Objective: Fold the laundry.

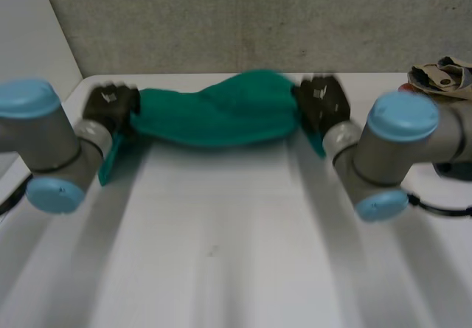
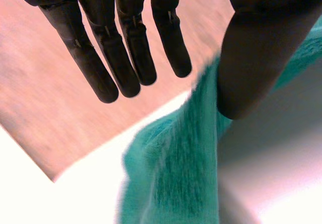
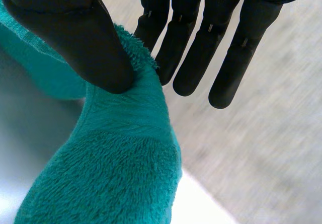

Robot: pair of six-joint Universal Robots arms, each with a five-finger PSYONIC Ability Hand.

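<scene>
Holding the towel point(image 1: 214, 114) by its two ends, we have it strung between the left hand point(image 1: 110, 105) and the right hand point(image 1: 321, 103) above the far side of the table point(image 1: 221, 254). It sags a little in the middle and is bunched into a thick band, not spread flat. One loose corner hangs down beside the left hand.

In our right wrist view the thumb point(image 3: 75, 38) presses the towel's hem against the nearest of the straight fingers point(image 3: 191, 48), so that end is firmly pinched. In our left wrist view the fingers point(image 2: 126, 48) are straight and slightly apart, and the thumb point(image 2: 256, 58) lies over the towel's edge. The contact itself is hidden behind the thumb, but since the cloth hangs from there, we judge it clamped too.

As for progress, we see no finished fold. The towel is picked up and stretched, which we take as an early step. It must yet be laid out flat on the table, squared and folded over. A pile point(image 1: 441, 74) of patterned cloth lies at the table's far right corner, well apart from the towel, and looks unfolded as well.
</scene>
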